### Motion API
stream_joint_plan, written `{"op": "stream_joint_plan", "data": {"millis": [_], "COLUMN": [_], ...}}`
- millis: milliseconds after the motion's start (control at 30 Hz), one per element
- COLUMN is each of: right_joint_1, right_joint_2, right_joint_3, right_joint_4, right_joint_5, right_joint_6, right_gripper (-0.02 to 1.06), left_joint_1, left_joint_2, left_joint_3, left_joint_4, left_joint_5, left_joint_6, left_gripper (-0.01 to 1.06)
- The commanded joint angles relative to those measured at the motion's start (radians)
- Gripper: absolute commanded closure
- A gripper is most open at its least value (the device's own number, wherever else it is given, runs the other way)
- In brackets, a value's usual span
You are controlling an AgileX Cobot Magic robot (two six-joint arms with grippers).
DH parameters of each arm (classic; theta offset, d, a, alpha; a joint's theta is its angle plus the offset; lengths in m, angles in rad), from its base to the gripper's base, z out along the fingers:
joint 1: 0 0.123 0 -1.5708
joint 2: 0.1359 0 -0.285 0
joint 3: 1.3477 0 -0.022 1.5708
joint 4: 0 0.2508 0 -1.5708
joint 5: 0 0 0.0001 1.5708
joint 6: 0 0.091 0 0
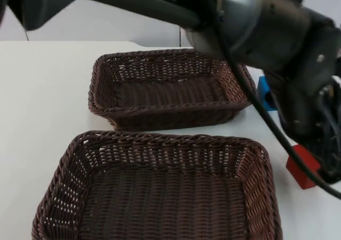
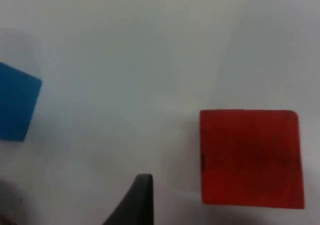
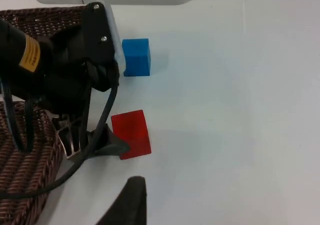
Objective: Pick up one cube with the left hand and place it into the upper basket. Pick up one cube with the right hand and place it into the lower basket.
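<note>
- Top view: the lower basket [image 1: 160, 192], a dark brown wicker rectangle, lies with its long axis running across the table [image 1: 42, 90]; its walls flare outward and its inside holds nothing.
- The upper basket [image 1: 165, 88], of the same weave, lies just behind it with the same crosswise long axis, also holding nothing.
- The left arm [image 1: 160, 5] reaches across above the upper basket to the table's right side, where the left gripper [image 3: 100, 142] hangs just above and beside the red cube [image 3: 131, 133]; no finger [image 3: 107, 144] touches the cube yet, and whether the jaws are wide or narrow cannot be told.
- The red cube sits flat on the white table just right of the lower basket, its edges slightly turned from the basket's side.
- The blue cube [image 3: 136, 57] sits flat beside the upper basket's right end, apart from the red one.
- The right gripper [image 3: 131, 200] waits above the bare table, short of the red cube; its opening cannot be told.
</note>
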Motion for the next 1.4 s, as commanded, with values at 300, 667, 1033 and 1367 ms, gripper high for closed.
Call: {"op": "stream_joint_plan", "data": {"millis": [300,667,1033,1367], "right_joint_1": [-0.002,-0.002,-0.002,-0.002], "right_joint_2": [-0.004,-0.004,-0.004,-0.004], "right_joint_3": [0.002,0.002,0.002,0.002], "right_joint_4": [0.004,0.004,0.004,0.004], "right_joint_5": [0.0,0.0,0.0,0.0], "right_joint_6": [-0.007,-0.007,-0.007,-0.007], "right_gripper": [-0.01,-0.01,-0.01,-0.01], "left_joint_1": [0.005,0.005,0.004,0.004], "left_joint_2": [0.074,0.153,0.155,0.098], "left_joint_3": [-0.053,-0.093,-0.093,-0.093], "left_joint_4": [-0.055,-0.078,-0.153,-0.183], "left_joint_5": [-0.008,-0.002,-0.038,0.028], "left_joint_6": [0.028,0.028,0.048,0.024], "left_gripper": [0.0,0.0,0.53,1.05]}}
